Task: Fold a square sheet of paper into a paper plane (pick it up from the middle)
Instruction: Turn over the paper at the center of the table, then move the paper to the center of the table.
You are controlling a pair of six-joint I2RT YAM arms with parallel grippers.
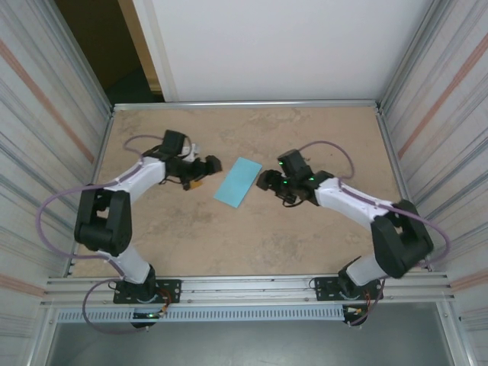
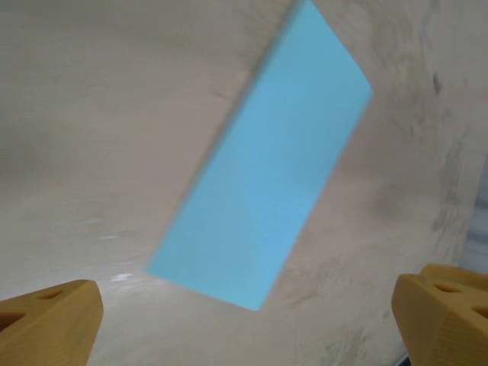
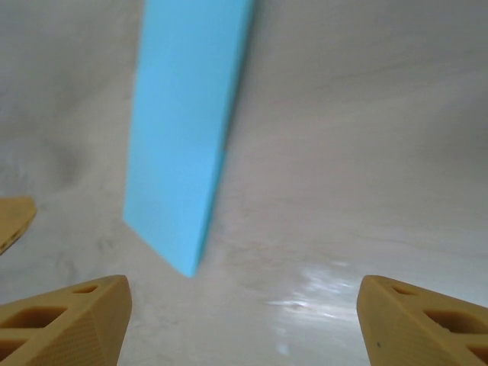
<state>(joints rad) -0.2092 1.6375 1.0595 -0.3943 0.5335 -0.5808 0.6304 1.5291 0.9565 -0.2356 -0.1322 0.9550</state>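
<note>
The light-blue sheet of paper lies flat near the middle of the tan mottled worktop. It shows as a narrow rectangle set at a slant, its far short edge leaning towards the right arm. It looks like a sheet folded in half, though no fold line can be made out from above.

The left gripper sits just beside the sheet's left long edge, and the right gripper sits close to the right long edge, so the paper lies between the two. Neither one touches it.

In the left wrist view the sheet runs diagonally across the picture, slightly blurred. The two tan fingertips stand at the bottom corners, so the jaws are wide apart with nothing between them.

In the right wrist view the sheet stretches away from the camera as a long strip, its near corner just ahead of the left fingertip. These jaws are also spread wide and hold nothing. A small tan tip at the left edge is probably part of the other gripper.
</note>
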